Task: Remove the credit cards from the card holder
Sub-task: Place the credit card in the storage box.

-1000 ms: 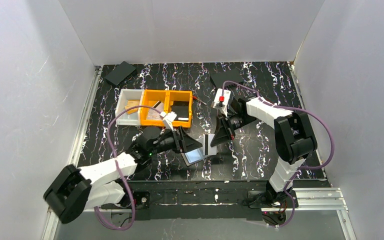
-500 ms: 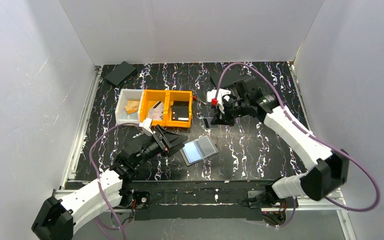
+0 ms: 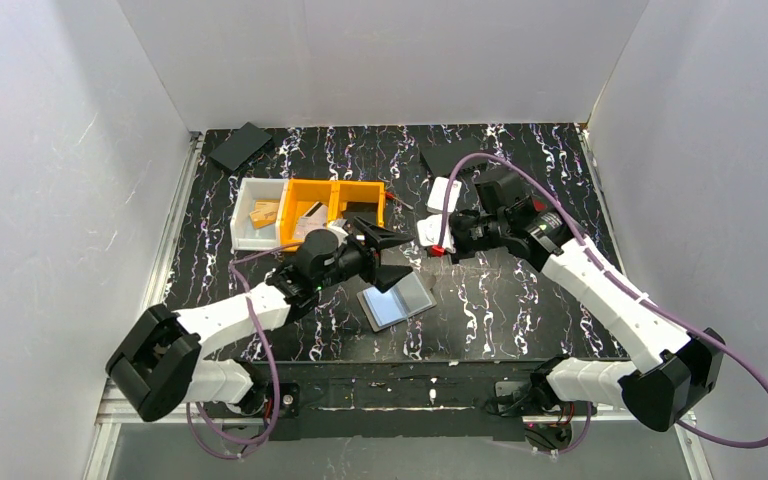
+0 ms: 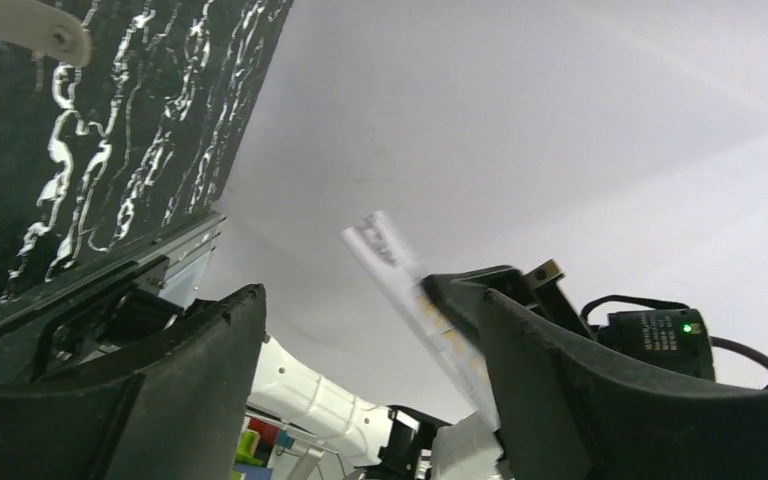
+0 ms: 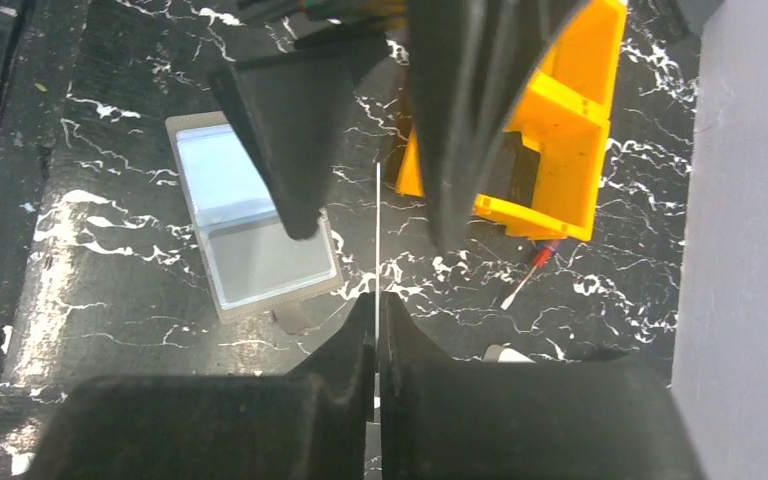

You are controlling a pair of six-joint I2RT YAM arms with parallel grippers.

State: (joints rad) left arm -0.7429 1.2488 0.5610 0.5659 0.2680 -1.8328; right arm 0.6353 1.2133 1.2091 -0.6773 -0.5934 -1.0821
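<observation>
The card holder (image 3: 397,300) lies open and flat on the black marbled table, its pale blue inner faces up; it also shows in the right wrist view (image 5: 250,225). My right gripper (image 5: 376,298) is shut on a credit card (image 5: 376,220), seen edge-on as a thin white line held in the air above the table. My left gripper (image 3: 385,255) is open, and its two black fingers (image 5: 280,130) straddle that card. In the left wrist view the blurred white card (image 4: 400,270) lies against one inner finger face of the left gripper (image 4: 345,290).
An orange bin (image 3: 335,205) and a white bin (image 3: 255,225) with small items stand behind the left gripper. A small white case (image 3: 444,192) and dark flat squares (image 3: 241,146) lie further back. A red-handled tool (image 5: 530,275) lies beside the orange bin.
My right gripper lifted a card away from the card holder and carried it back. My left gripper let go of the holder, swung round, and now stands open around the card.
</observation>
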